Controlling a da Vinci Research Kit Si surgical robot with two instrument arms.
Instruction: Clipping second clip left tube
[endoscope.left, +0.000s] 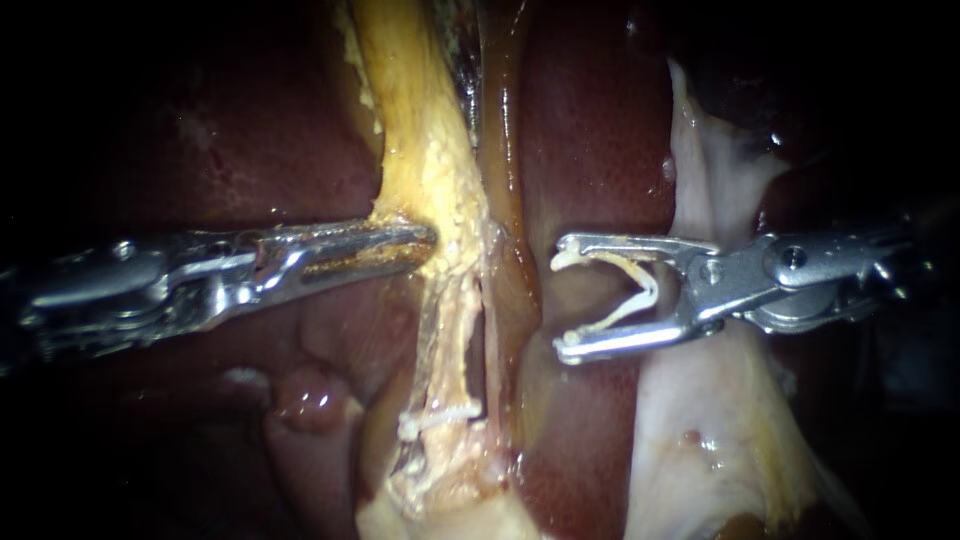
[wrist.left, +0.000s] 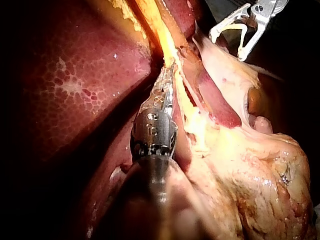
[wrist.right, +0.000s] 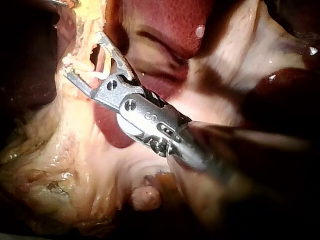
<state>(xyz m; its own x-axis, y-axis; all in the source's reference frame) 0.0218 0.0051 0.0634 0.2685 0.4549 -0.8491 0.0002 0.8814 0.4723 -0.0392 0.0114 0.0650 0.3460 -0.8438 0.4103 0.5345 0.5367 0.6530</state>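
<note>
The left tube (endoscope.left: 415, 110) is a yellow-white strand running down the middle of the endoscope view. A white clip (endoscope.left: 440, 416) sits across its lower part. A browner tube (endoscope.left: 503, 150) runs just right of it. My left instrument (endoscope.left: 428, 240) comes in from the left, its jaws shut on the yellow tissue at the left tube's edge; the left wrist view shows the same grip (wrist.left: 167, 75). My right instrument (endoscope.left: 560, 300) stands right of both tubes, apart from them. Its jaws are open, with a white open clip (endoscope.left: 640, 290) seated inside them, also seen in the right wrist view (wrist.right: 84, 55).
Dark red liver (endoscope.left: 590, 120) lies behind and between the tubes. A pale sheet of tissue (endoscope.left: 700, 430) hangs under my right instrument's shaft. Fatty yellow tissue (wrist.left: 260, 170) bulks beside my left instrument's shaft.
</note>
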